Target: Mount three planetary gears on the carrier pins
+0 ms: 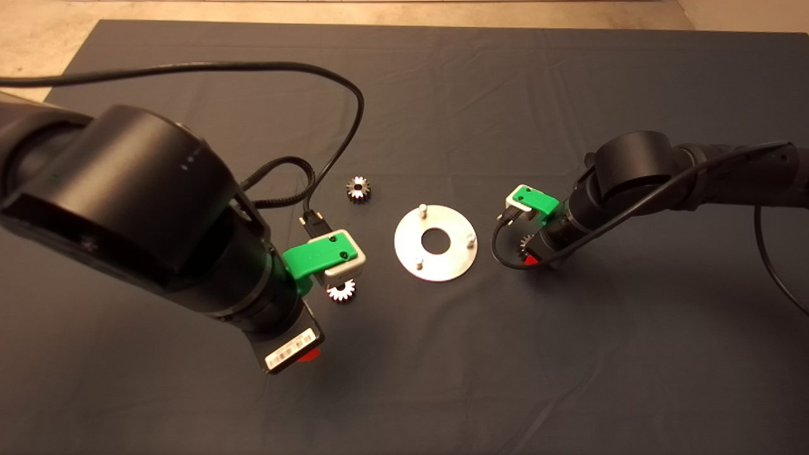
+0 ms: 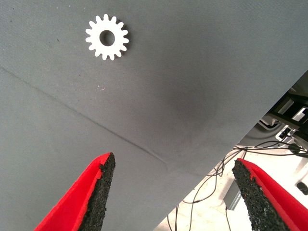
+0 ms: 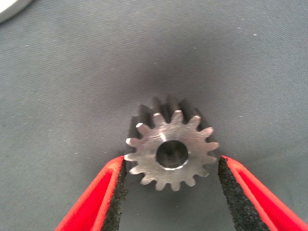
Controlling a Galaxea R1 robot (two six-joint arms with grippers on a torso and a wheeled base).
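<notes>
The silver disc [image 1: 452,265] lies mid-mat with three upright carrier pins [image 1: 422,208] and nothing on them. One planetary gear [image 1: 358,188] lies left of and beyond the disc. A second gear [image 1: 340,291] lies left of the disc, under my left gripper's camera mount, and shows in the left wrist view [image 2: 107,37]. My left gripper [image 1: 308,354] [image 2: 175,197] is open and empty, short of that gear. A third gear [image 1: 524,243] [image 3: 169,151] lies flat right of the disc. My right gripper [image 1: 529,254] [image 3: 171,192] straddles it, its pads [image 3: 118,192] close to the teeth, a small gap on one side.
The disc's rim [image 3: 9,9] shows in a corner of the right wrist view. The left arm's black cable [image 1: 341,126] loops over the mat behind the gears. Past the mat's edge the left wrist view shows the floor with cables [image 2: 284,139].
</notes>
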